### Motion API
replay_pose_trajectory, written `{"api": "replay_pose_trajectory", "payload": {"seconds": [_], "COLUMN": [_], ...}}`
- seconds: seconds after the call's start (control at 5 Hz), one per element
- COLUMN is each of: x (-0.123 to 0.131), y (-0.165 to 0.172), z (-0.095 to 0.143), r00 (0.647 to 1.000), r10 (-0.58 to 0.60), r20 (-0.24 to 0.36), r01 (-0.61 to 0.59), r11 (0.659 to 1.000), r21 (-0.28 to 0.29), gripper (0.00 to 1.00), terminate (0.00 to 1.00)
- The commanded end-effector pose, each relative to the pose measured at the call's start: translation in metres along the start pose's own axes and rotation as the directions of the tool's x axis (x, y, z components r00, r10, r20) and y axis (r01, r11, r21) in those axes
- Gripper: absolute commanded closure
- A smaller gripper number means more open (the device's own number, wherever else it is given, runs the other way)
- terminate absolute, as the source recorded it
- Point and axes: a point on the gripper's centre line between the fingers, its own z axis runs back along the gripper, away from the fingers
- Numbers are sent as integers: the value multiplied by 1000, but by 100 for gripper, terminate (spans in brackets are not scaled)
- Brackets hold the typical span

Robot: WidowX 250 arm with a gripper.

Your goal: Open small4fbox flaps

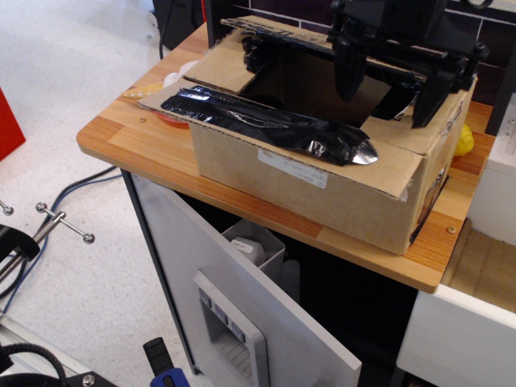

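Observation:
The small4fbox (pixel 339 189) is a brown cardboard box on the wooden tabletop (pixel 121 137), with a white label (pixel 293 168) on its near long side. The near long flap (pixel 274 121), covered in crinkled black tape, lies along the front edge. The left short flap (pixel 222 68) lies folded inward over the left end. The far long flap (pixel 314 36) stands at the back. The right short flap (pixel 419 125) lies flat over the right end. My black gripper (pixel 387 101) hangs open just above the opening's right part, one finger (pixel 347 72) over the opening, the other finger (pixel 430 101) over the right short flap.
A yellow object (pixel 464 139) sits behind the box's right end. White and red items (pixel 173 81) lie by the box's left end. A white cabinet door (pixel 242 306) stands open under the table. A white unit (pixel 496 185) stands at the right.

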Motion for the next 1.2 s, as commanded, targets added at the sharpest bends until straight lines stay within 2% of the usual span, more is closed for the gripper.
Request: {"api": "replay_pose_trajectory", "payload": {"seconds": [0.0, 0.6, 1.0], "x": [23, 43, 67], "y": [5, 8, 17], "z": [16, 43, 58], "r00": [997, 985, 973], "r10": [-34, -102, -167], "r20": [70, 139, 160], "r01": [34, 89, 147], "r11": [999, 991, 980], "r21": [-2, 100, 130], "gripper": [0, 0, 0], "terminate": [0, 0, 0]}}
